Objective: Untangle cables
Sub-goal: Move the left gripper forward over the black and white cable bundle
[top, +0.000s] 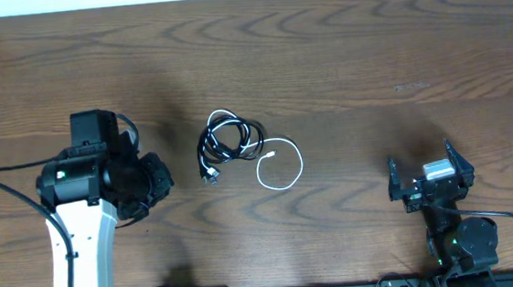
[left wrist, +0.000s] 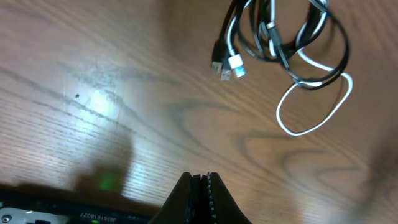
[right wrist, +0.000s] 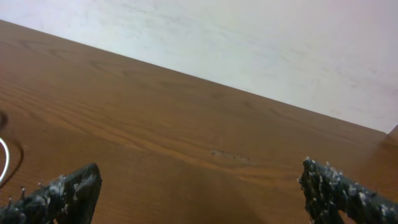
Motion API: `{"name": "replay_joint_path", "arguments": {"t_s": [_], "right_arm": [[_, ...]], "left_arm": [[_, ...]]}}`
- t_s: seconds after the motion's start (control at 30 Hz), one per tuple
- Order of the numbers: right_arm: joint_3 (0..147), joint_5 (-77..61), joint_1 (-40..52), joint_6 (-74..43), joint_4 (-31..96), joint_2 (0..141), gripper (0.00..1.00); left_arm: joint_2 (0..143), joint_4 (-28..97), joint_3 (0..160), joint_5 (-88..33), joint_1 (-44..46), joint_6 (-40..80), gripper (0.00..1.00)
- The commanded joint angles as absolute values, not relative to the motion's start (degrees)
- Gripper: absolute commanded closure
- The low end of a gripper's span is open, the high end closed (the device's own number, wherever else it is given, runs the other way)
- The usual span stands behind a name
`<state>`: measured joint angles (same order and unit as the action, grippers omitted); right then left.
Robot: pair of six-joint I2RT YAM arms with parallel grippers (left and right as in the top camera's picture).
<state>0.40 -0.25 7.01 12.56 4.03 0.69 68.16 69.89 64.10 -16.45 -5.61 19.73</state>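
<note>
Black thin coiled cord (top: 227,138) and a shorter white looped cord (top: 282,167) were seen tangled together mid-frame on the brown wooden table (top: 368,43), so basically nothing was untangled yet. Left gripper (left wrist: 200,182) was pinched closed on nothing, right gripper (right wrist: 199,179) was spread wide, neither touching them.

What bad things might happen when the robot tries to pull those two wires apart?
1. The thin white cable threads through the coiled black cable, so a pull on one would likely drag both or tighten the tangle.
2. The left gripper is shut; it must open first, or it may just shove the cables.
3. The small plug ends lie side by side and might snag in a loop.
</note>
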Motion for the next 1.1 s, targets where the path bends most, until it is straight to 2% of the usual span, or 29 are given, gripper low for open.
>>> {"name": "replay_joint_path", "arguments": {"t_s": [0.0, 0.43, 0.6, 0.8, 1.07], "right_arm": [[0.3, -0.4, 7.2, 12.9, 4.3, 0.4, 0.01], [0.3, -0.4, 7.2, 12.9, 4.3, 0.4, 0.01], [0.3, -0.4, 7.2, 12.9, 4.3, 0.4, 0.01], [0.3, -0.4, 7.2, 12.9, 4.3, 0.4, 0.01], [0.3, -0.4, 7.2, 12.9, 4.3, 0.4, 0.01]], "left_arm": [[68.5, 69.7, 61.8, -16.5, -5.7, 20.6, 0.92], [68.5, 65.5, 54.3, -16.5, -5.7, 20.6, 0.92], [68.5, 65.4, 53.5, -16.5, -5.7, 20.6, 0.83], [68.5, 65.7, 53.5, -16.5, -5.7, 20.6, 0.51], [68.5, 65.8, 52.3, -16.5, -5.7, 20.6, 0.48]]}}
